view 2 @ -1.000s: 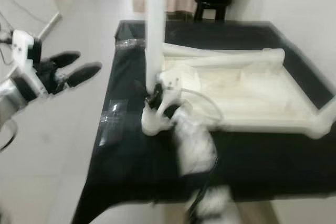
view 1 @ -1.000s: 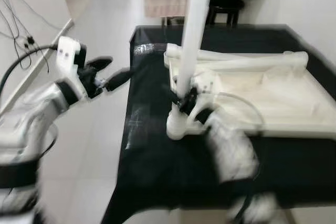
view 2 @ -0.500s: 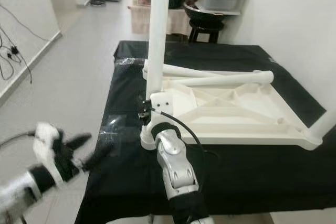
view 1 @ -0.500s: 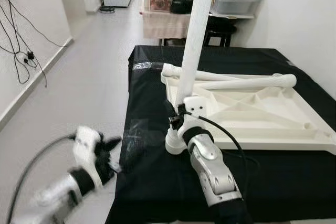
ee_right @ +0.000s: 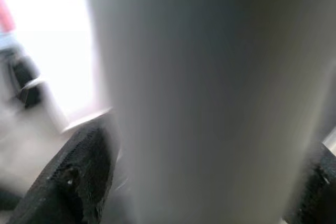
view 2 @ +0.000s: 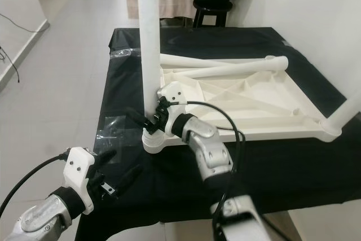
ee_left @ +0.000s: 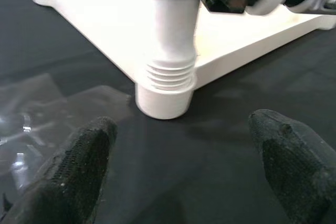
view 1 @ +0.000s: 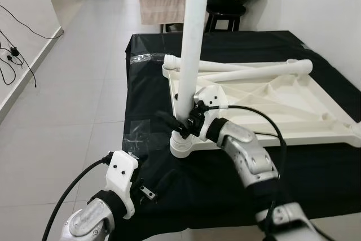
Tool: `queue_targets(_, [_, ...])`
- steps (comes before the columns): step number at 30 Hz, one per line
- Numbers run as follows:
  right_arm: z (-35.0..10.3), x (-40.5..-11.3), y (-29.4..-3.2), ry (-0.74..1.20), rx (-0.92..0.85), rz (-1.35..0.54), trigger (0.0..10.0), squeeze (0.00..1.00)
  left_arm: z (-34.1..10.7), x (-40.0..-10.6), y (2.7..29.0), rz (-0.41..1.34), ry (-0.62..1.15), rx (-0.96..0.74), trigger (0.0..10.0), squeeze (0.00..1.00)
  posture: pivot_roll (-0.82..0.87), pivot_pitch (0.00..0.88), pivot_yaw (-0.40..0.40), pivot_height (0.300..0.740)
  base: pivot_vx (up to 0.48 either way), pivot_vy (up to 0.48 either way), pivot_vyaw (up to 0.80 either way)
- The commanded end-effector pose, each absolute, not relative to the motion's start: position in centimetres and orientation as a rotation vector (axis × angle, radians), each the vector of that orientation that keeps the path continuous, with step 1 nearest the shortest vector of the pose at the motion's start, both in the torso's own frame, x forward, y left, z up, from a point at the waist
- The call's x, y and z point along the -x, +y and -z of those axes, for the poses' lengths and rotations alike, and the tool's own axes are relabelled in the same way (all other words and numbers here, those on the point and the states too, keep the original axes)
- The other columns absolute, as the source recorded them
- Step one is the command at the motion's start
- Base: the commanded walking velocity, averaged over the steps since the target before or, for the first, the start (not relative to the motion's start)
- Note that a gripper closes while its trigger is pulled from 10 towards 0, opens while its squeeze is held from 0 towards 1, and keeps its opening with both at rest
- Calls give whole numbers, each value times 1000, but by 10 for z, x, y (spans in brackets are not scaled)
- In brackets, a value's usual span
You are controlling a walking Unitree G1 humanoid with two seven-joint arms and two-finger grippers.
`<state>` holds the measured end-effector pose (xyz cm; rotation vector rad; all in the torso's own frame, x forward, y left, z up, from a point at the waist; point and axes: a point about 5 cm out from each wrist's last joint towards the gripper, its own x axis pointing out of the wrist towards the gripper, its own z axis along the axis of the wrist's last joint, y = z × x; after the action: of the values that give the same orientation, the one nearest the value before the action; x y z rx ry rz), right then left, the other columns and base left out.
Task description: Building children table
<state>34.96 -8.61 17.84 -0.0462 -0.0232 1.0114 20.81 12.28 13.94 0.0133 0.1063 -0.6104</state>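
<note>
A white plastic tabletop [view 1: 271, 105] lies upside down on a black-clothed table [view 1: 169, 179]. At its near left corner a white leg [view 1: 189, 43] stands upright in the socket [ee_left: 164, 95]. My right gripper [view 1: 180, 123] is shut on that leg just above the socket, with its black fingers [ee_right: 84, 166] on either side of it. My left gripper [view 2: 119, 166] hangs low at the table's front left edge, open and apart from the socket, with its fingertips [ee_left: 79, 166] spread wide. Two loose legs [view 1: 248, 71] lie across the far side of the tabletop. Another leg [view 2: 344, 111] rises at the right corner.
Clear plastic wrap [view 1: 138, 134] lies on the cloth left of the socket. A stool [view 1: 225, 12] and a basket [view 1: 158, 4] stand behind the table. A white wall runs along the right, and open tiled floor [view 1: 67, 94] lies to the left.
My left arm has dropped from a raised spot beside the table to the front left edge. The right gripper stays on the leg. The camera has shifted.
</note>
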Motion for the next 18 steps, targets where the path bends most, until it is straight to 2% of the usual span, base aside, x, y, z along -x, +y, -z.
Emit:
queue_targets(1, [-183, -360, -95, -7, 94, -1078, 10000, 0, -135, -209, 116, 597, 95, -55, 10000, 0, 103, 14, -92, 740, 0, 0, 0])
queue_targets(5, [-185, -364, -98, 7, 92, -1085, 10000, 0, -134, -210, 113, 592, 87, -67, 10000, 0, 105, 10, -95, 740, 0, 0, 0])
queue_targets(8, [-194, -374, -110, 27, 43, -1112, 10000, 0, -130, -214, 111, 566, 65, -70, 10000, 0, 114, 0, -106, 740, 0, 0, 0])
queue_targets(18, [-193, -372, -126, 57, 31, -1192, 9765, 0, -128, -221, 107, 565, 47, -77, 10000, 0, 111, 0, -110, 740, 0, 0, 0])
